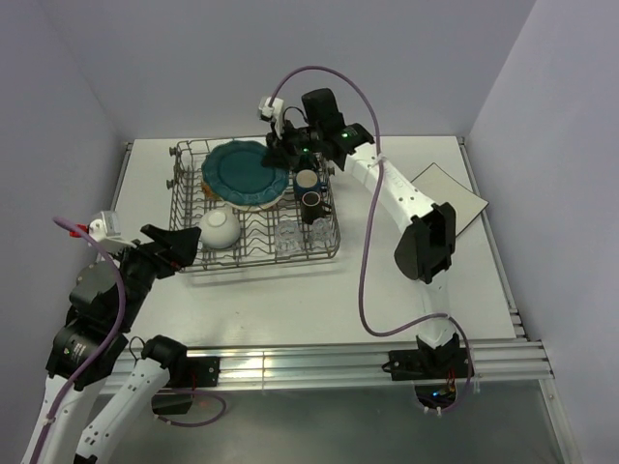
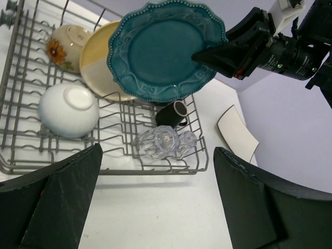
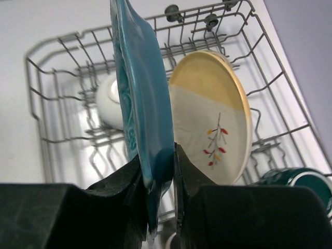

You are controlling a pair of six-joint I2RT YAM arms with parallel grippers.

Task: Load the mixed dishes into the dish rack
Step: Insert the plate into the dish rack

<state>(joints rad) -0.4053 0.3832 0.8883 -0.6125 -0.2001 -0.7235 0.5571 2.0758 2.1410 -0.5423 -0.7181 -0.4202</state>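
so the right claw [image 3: 158, 176] has the teal scalloped plate [image 3: 140, 93] pinched by its rim, jaws nearly closed with only the plate's thickness between them. we reckon it's held on edge like that so it can go straight down between the tines of the dish rack [image 2: 150, 170] instead of lying flat and eating up space. the plate is upright over the back half of the rack, just in front of the yellow-cream plate [image 3: 212, 119], which already leans in its slot. is the teal one's bottom edge seated in the tines or hanging a bit above? we can't tell, the views don't show it.

the left claw [image 2: 158, 202] is spread wide with nothing in it, hanging off the rack's near left corner. the closest thing to it is the white bowl [image 2: 68, 110], upside down inside the rack. the dark mug [image 2: 174, 113] and clear glasses [image 2: 166, 141] are loaded too. the white square plate [image 1: 450, 198] sits out on the table, well right of the rack, so that's probably what's left.
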